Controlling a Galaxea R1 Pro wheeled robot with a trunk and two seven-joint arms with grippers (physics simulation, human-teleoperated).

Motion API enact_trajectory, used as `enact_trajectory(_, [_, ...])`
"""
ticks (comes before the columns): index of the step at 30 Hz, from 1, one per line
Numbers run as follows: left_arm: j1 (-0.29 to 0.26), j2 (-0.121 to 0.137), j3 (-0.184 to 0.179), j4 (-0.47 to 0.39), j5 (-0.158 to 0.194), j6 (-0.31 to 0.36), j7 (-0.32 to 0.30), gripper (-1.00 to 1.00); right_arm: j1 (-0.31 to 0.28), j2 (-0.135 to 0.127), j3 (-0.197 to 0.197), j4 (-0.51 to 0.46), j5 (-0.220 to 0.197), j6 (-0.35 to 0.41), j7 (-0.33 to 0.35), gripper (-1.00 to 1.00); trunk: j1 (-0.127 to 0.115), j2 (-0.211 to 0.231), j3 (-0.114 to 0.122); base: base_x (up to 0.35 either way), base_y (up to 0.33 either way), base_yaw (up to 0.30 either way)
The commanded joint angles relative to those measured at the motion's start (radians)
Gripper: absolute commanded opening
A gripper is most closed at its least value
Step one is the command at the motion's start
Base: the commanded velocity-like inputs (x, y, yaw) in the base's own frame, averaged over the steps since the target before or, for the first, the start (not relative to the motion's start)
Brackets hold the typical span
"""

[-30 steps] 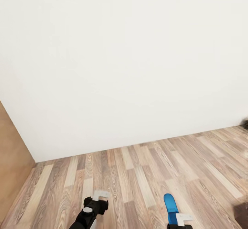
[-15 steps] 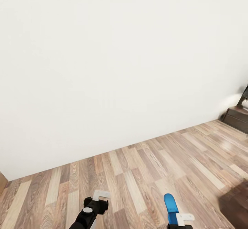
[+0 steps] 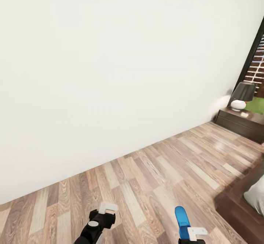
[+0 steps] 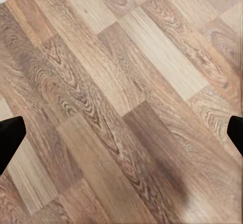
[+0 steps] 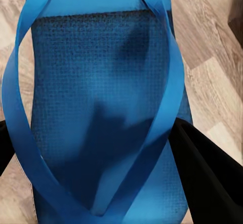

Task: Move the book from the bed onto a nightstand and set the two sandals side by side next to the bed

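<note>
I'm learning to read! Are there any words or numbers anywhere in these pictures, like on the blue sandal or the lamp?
No words or numbers can be read anywhere.
Blue sandal in the right pincer: plain, no label.
Lamp and nightstand: no writing; the small pale thing beside the lamp is too small to tell.
Wall and floor: nothing written.
</note>
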State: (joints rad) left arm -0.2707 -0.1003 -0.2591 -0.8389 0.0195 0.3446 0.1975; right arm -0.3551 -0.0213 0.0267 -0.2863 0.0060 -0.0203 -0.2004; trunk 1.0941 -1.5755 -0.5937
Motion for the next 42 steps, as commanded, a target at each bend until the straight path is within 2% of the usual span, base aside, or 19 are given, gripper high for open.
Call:
enact_trajectory(1, [0.000,0.001,-0.003,-0.002,0.002,0.005,0.006,1.00,-0.001,0.000,0.002,0.001,-0.001,-0.003,-0.004,-1.00,0.000,0.000,-0.001,0.000,0.000,-0.280])
enact_trajectory(14, [0.000,0.001,-0.003,-0.002,0.002,0.005,0.006,1.00,-0.001,-0.001,0.002,0.001,-0.001,-0.003,-0.004,-1.00,0.000,0.000,-0.001,0.053,0.031,-0.287])
enact_trajectory(29, [0.000,0.001,-0.003,-0.002,0.002,0.005,0.006,1.00,-0.001,0.000,0.002,0.001,-0.001,-0.003,-0.004,-1.00,0.000,0.000,-0.001,0.316,0.046,-0.292])
enact_trajectory(42, [-0.001,0.001,-0.002,-0.002,0.002,0.005,0.006,1.00,-0.001,0.000,0.002,0.001,-0.001,-0.003,-0.004,-1.00,0.000,0.000,-0.001,0.274,0.181,-0.293])
